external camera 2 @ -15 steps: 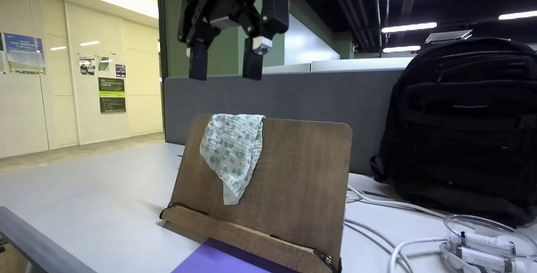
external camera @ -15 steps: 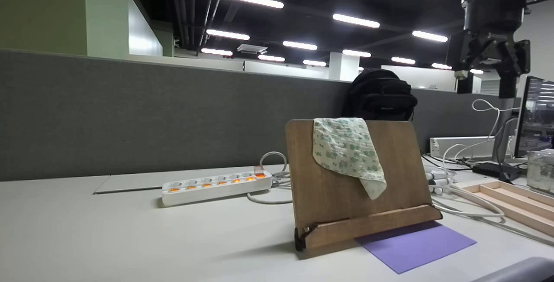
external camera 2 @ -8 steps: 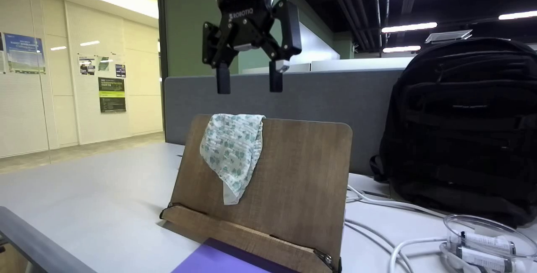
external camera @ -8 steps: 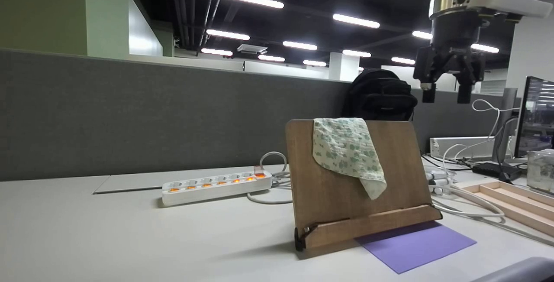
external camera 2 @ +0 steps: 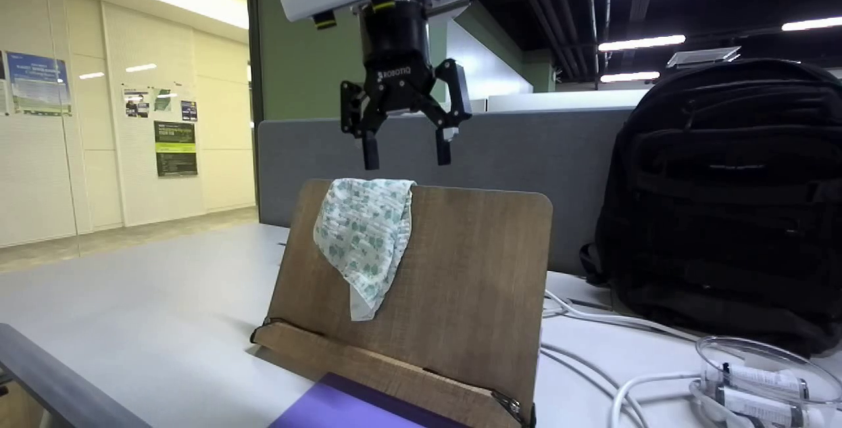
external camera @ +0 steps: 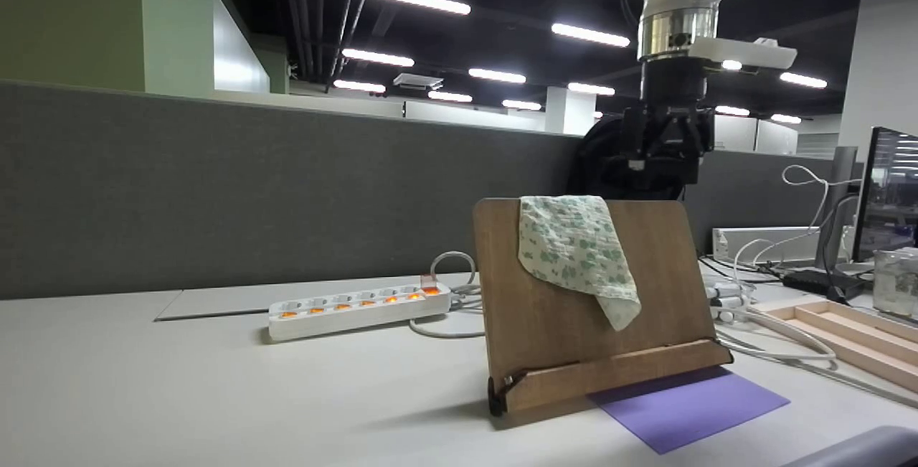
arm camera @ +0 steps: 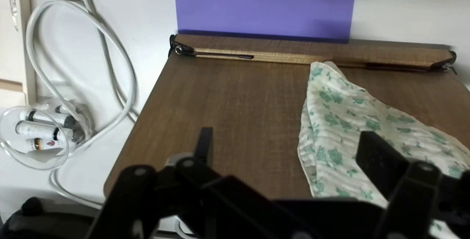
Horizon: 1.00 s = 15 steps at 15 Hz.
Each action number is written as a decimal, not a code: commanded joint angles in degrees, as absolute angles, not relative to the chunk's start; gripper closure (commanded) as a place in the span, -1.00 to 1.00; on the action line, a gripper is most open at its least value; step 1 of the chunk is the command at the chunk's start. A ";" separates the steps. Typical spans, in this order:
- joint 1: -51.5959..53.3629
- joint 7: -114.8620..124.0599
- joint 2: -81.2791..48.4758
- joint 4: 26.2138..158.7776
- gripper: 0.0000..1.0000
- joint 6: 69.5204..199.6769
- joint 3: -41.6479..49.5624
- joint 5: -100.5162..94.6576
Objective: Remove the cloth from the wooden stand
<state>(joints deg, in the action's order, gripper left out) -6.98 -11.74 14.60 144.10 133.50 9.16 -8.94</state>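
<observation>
Desk [external camera: 215,395] carrying the tilted wooden stand [external camera 2: 473,270], cloth [external camera 2: 365,237] draped over its upper edge; tool [external camera 2: 408,165] above, its jaws apart.

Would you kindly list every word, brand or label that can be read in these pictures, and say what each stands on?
"ROBOTIQ": on the body of the gripper, in an exterior view.
Blue poster: print too blurred to read.
Black-and-green poster: also too blurred.
Smaller wall sheets: too small to read.
Pale mark on the backpack: too small to read.
Vial labels: too blurred to read.
</observation>
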 commanded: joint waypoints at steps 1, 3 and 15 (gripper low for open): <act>-5.73 -13.84 8.96 140.23 -1.00 135.22 8.50 -7.56; -5.14 -15.49 6.90 139.33 -1.00 135.96 8.17 -6.48; -4.22 -24.67 1.55 137.29 0.35 138.84 6.15 -0.91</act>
<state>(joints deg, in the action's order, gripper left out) -4.27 -22.68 2.76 138.81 138.79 6.35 -2.30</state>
